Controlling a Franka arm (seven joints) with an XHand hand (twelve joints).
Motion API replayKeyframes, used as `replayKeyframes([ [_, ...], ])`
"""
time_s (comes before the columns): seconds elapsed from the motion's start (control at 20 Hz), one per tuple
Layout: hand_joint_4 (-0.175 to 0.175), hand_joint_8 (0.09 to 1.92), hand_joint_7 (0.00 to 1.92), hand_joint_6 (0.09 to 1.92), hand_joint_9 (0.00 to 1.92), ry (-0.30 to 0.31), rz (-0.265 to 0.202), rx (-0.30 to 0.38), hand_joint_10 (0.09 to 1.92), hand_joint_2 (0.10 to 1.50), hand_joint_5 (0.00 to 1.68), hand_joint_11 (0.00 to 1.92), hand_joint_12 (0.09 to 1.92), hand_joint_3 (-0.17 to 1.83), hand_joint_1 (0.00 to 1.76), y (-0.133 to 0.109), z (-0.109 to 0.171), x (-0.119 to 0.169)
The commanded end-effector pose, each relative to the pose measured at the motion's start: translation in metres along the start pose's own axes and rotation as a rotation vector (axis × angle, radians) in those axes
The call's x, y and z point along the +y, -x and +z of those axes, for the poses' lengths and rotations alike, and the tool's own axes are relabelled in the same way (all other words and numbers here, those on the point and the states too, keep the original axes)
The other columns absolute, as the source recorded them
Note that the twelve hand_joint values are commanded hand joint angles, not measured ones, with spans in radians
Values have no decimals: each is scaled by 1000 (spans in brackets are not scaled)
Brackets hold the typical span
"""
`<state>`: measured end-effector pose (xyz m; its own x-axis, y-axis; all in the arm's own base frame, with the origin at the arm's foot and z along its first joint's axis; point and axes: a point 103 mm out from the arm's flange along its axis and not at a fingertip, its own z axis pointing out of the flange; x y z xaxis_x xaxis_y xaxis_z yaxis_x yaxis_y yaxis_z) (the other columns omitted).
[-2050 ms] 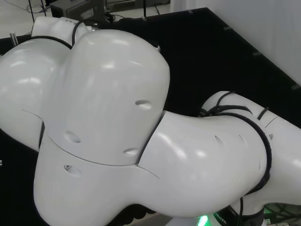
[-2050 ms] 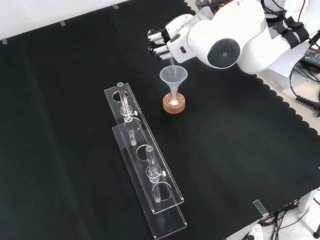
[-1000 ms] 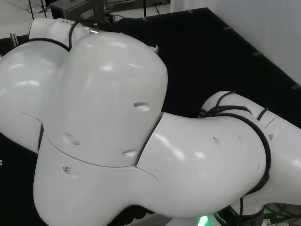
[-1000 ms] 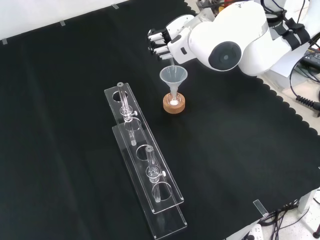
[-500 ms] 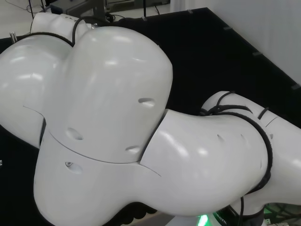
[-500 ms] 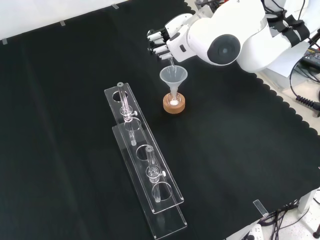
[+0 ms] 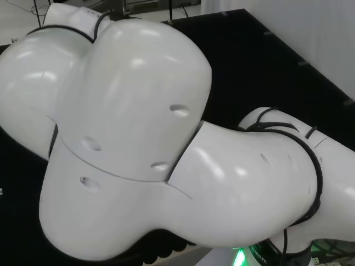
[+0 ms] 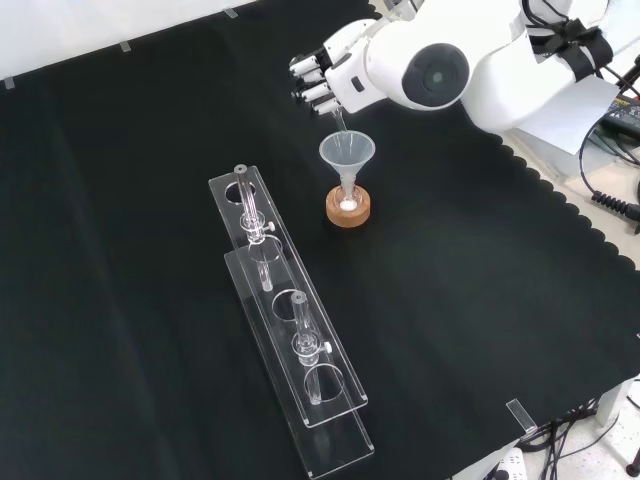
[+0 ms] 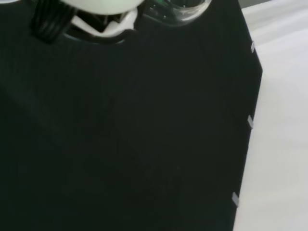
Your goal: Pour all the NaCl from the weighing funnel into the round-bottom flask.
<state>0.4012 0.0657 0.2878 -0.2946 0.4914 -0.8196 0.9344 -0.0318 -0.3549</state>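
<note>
Nearest in the front view, a clear rack (image 8: 292, 330) with tubes lies on the surface (image 8: 120, 300). Beyond it, a funnel (image 8: 346, 153) sits in the round-bottom flask (image 8: 348, 202) on its cork stand (image 8: 348, 210). Just above, my hand (image 8: 325, 75), fingers curled, holds the weighing funnel (image 8: 339, 118), tip down over the funnel's mouth.

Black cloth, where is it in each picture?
Head view: the black cloth lies at the upper right, behind the white arm.
Front view: it covers the bench.
Wrist view: it spreads across the left and middle.
Shared landmark: light tabs along its edge.
</note>
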Motion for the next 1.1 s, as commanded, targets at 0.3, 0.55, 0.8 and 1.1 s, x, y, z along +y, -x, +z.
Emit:
replayKeyframes([
  [0.3,175,643,698,1091,1048,-11,-1,106,385,651,1087,766,1118,860,1074,7,16,4],
  [0.55,175,643,698,1092,1048,-13,-3,174,385,651,1087,767,1118,860,1074,10,20,6],
  [0.8,175,642,697,1093,1048,-7,-3,223,384,652,1086,767,1118,859,1074,13,27,8],
  [1.1,175,642,697,1093,1049,-2,3,281,384,652,1086,768,1118,859,1074,17,36,10],
])
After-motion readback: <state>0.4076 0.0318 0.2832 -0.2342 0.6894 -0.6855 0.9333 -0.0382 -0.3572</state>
